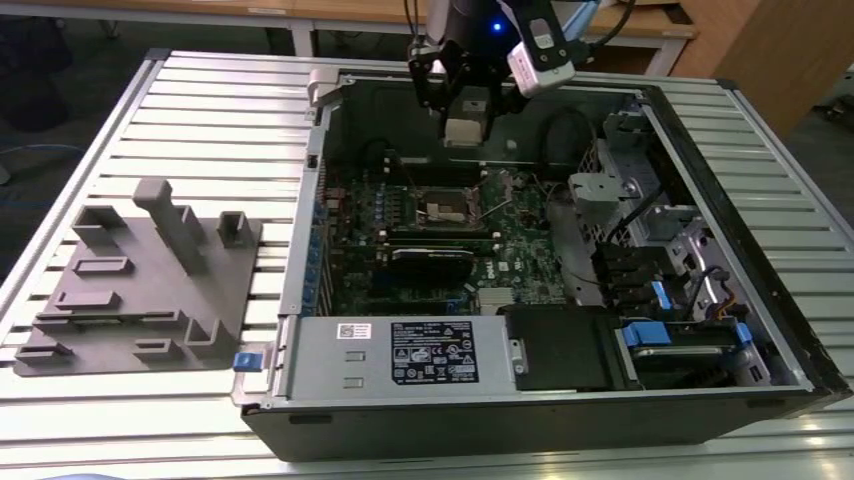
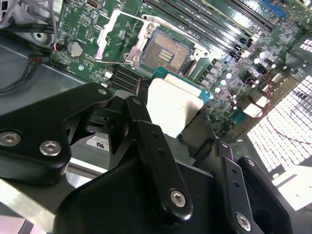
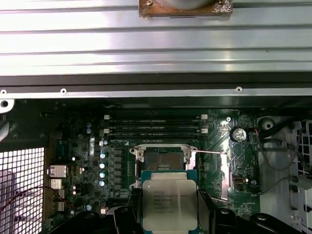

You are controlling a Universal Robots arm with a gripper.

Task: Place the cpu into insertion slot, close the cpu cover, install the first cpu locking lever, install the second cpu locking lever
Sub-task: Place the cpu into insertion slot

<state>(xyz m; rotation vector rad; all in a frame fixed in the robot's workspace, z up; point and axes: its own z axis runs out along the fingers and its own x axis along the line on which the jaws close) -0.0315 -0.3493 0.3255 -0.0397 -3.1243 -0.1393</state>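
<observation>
The gripper (image 2: 173,114) is closed only to chip width, its fingers (image 2: 142,127) pinching the cpu (image 3: 169,204) by opposite edges. It hangs above the green board (image 1: 354,250), apart from the insertion slot (image 3: 163,161), which lies bare with its contacts exposed. The cpu cover (image 2: 104,42) stands swung open beside the slot. I judge nothing seated yet: placing the chip, closing the cover and both levers remain.
</observation>
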